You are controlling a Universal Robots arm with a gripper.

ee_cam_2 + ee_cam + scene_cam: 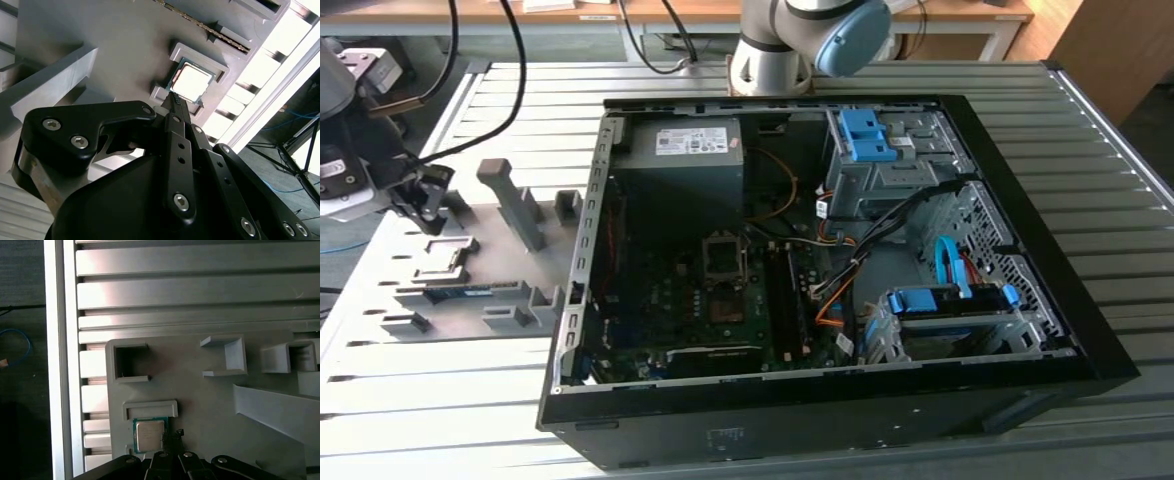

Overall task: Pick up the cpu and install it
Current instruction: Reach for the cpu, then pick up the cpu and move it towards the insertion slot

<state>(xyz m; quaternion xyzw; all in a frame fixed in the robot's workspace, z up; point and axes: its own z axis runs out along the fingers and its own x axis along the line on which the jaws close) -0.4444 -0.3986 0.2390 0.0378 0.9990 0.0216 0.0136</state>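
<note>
Narrow and empty, the gripper (173, 100) hangs beside the cpu (149, 435), which lies in its pocket at the grey fixture plate's (210, 410) edge; descending like this risks striking it.

The black gripper (174, 101), its fingers drawn together into one narrow tip, points at the near edge of the cpu (192, 82), which lies silver face up in a raised square holder (200, 56) on the grey fixture plate (125, 45) just beyond that tip.
</note>
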